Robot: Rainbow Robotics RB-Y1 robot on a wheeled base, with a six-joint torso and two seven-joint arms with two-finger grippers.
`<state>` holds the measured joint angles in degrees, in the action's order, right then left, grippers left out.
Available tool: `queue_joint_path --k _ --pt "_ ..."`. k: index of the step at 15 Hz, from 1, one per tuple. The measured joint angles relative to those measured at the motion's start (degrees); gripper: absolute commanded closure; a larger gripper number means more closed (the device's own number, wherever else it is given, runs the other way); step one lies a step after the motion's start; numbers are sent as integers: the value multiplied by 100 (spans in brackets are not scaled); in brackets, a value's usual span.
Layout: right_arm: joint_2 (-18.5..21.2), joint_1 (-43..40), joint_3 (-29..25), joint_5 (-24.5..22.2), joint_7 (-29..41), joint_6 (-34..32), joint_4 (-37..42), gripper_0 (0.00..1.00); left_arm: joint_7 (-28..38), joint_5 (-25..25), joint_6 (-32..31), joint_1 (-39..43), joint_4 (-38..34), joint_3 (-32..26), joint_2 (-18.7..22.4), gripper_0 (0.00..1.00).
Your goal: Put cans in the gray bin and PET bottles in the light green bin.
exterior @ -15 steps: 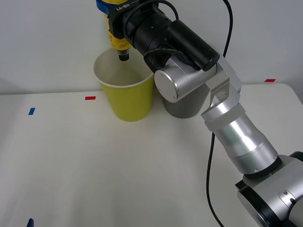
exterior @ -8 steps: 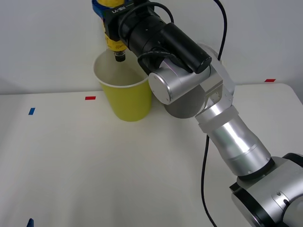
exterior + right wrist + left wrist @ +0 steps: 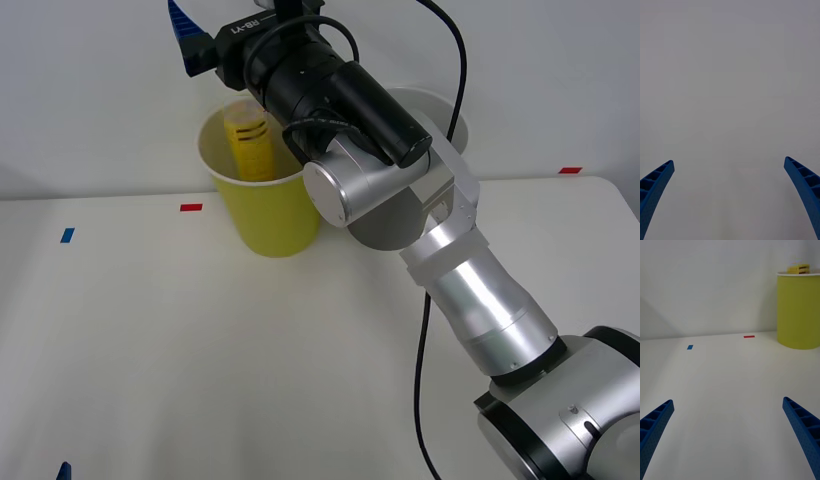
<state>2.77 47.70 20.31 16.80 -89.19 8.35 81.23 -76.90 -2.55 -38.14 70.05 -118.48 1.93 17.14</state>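
The PET bottle [image 3: 250, 140], with its yellow label and black stripes, stands inside the light green bin [image 3: 268, 215] at the back of the table; its top peeks over the rim [image 3: 798, 268]. My right gripper [image 3: 729, 161] hangs open above and behind that bin, one blue finger [image 3: 181, 25] showing, and holds nothing. The gray bin [image 3: 392, 228] stands right of the green bin [image 3: 797, 311], mostly hidden by my right arm. My left gripper [image 3: 728, 401] is open, low over the near left of the table.
A red tape mark [image 3: 190, 207] and a blue one [image 3: 66, 235] lie on the white table left of the bins, another red mark [image 3: 569, 170] at the far right. A pale wall rises just behind the bins.
The right gripper opened and let go of the bottle, which dropped into the light green bin. The right arm shifted a little left.
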Motion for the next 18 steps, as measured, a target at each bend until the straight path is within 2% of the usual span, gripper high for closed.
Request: queue_joint_path --k 6,8,13,18 --pt "71 -29 11 21 27 1 54 1 0 0 0 0 0 0 0 0" --pt "147 -159 15 47 60 187 359 1 0 0 0 0 0 0 0 0" --pt "361 -731 -283 88 116 2198 2127 1 0 0 0 0 0 0 0 0" --pt "930 -1591 -400 298 365 2428 3325 1 0 0 0 0 0 0 0 0"
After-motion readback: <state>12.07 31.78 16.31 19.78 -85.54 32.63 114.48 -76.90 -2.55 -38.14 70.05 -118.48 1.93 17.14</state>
